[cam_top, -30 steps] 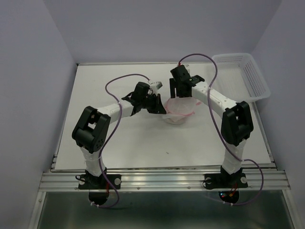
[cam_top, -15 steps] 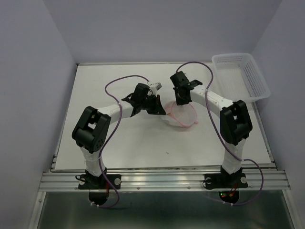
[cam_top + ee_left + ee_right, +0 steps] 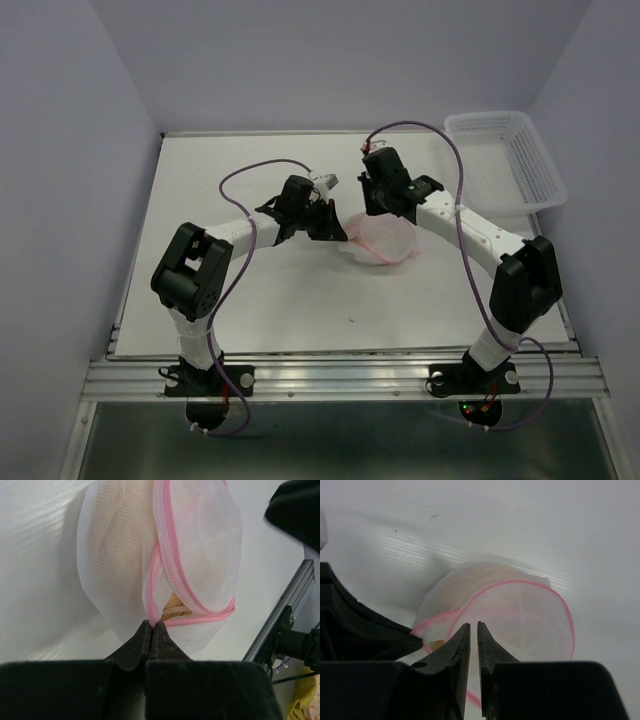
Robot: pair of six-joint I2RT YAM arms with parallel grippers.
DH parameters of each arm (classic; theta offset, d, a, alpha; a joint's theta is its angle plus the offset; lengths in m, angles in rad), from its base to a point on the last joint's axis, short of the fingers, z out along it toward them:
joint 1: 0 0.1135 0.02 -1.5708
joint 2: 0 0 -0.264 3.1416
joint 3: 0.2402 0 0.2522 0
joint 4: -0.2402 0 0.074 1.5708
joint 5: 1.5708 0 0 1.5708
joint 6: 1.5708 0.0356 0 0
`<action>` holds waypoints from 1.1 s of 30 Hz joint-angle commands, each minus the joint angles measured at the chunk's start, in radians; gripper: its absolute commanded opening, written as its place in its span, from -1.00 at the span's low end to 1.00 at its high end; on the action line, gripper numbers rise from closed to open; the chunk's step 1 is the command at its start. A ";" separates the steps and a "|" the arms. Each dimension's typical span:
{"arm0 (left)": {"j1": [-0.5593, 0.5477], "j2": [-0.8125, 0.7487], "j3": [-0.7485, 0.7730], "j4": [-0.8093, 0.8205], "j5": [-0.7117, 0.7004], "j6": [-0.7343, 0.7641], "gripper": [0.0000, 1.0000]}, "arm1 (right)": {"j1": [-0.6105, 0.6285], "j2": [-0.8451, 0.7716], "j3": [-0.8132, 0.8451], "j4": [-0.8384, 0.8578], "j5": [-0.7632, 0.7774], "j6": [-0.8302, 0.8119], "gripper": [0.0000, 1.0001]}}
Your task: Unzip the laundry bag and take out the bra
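My left end effector is clamped on the laundry bag — its fingers pinch the pink zipper rim at one end of the opening. The bag lies near the middle of the table, partly unzipped, with the peach bra showing inside. My right end effector hangs just over the bag — fingers nearly together, nothing visible between them.

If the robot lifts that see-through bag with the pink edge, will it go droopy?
Probably floppy: the laundry bag is thin mesh that wrinkles where the left gripper pinches it. Likely light too, since the small bra shows through it. It seems unlikely to roll, lying slumped on the table.
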 commanded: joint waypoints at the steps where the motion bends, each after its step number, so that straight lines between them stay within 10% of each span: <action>1: -0.005 -0.035 -0.015 0.044 0.001 -0.002 -1.00 | 0.079 0.033 0.015 0.040 -0.028 -0.010 -0.26; 5: -0.005 -0.040 -0.031 0.057 -0.003 -0.008 -1.00 | 0.111 0.060 0.032 0.023 0.050 0.025 0.09; 16: -0.005 -0.060 -0.047 0.069 -0.006 -0.014 -1.00 | 0.131 0.168 0.033 -0.053 0.185 0.134 0.13; 24: -0.005 -0.062 -0.055 0.073 -0.016 -0.029 -1.00 | 0.131 0.122 0.010 -0.061 0.254 0.154 -0.93; 33: 0.014 -0.081 -0.015 0.064 -0.086 -0.114 -1.00 | 0.131 -0.237 -0.171 0.110 0.397 0.193 -0.99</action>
